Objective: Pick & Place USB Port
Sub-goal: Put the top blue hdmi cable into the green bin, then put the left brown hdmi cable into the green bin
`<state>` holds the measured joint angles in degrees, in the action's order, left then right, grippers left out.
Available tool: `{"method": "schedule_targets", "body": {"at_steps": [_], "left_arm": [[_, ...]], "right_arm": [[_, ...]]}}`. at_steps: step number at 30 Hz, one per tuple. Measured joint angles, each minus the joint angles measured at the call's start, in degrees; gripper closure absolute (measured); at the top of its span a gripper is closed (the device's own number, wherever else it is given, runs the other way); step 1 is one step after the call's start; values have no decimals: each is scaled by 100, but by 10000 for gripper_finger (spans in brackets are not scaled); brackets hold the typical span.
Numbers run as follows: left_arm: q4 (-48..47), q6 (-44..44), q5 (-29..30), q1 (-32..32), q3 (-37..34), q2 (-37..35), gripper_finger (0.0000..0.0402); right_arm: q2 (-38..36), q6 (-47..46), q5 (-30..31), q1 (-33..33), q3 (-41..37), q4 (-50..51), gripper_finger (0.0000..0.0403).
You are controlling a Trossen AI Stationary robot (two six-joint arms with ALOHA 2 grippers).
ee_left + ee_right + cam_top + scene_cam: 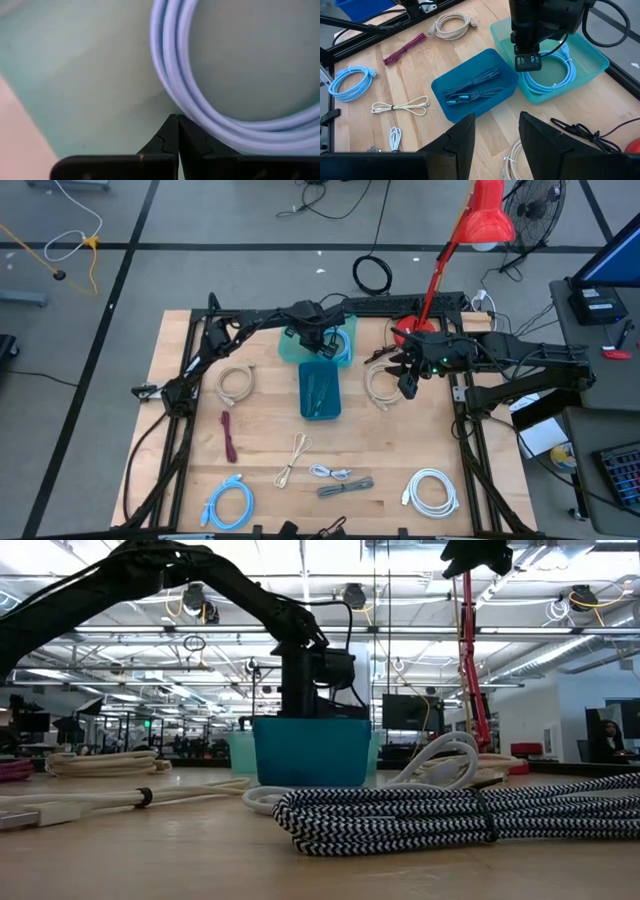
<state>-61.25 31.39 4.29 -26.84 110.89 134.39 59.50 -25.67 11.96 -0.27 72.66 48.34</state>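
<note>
Hovering in teal bin (592, 67), left hand (177, 125) closed, empty, beside blue cable (200, 95).

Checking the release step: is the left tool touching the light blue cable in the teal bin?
Cannot tell. In the left wrist view the left tool, shut, sits at the edge of the light blue cable, with no plain gap or contact visible.

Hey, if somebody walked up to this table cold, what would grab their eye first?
Probably the left gripper, fingers shut, lowered into the light teal bin at the table's far middle, right over the coiled light blue cable lying in it. Next to that bin, nearer the table's centre, sits the darker blue bin with braided cables inside. The right gripper waits open, above the table to the right of the bins.
</note>
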Motion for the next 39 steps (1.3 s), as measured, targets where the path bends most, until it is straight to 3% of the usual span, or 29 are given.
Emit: {"method": "schedule_targets", "body": {"at_steps": [9, 15, 21, 27, 39], "left_arm": [[273, 8, -151, 45, 35, -9, 401], [-52, 325, 326, 35, 193, -191, 401], [-232, 150, 470, -143, 249, -903, 401], [-377, -123, 167, -50, 258, -1918, 401], [-1194, 5, -327, 903, 260, -3106, 401]], "right_arm": [[1, -7, -6, -1, 0, 21, 261], [1, -30, -21, -1, 0, 53, 261], [1, 39, -24, 1, -2, 7, 261], [1, 131, -16, -1, -2, -85, 261], [1, 258, -9, -5, -2, -110, 261]]}}
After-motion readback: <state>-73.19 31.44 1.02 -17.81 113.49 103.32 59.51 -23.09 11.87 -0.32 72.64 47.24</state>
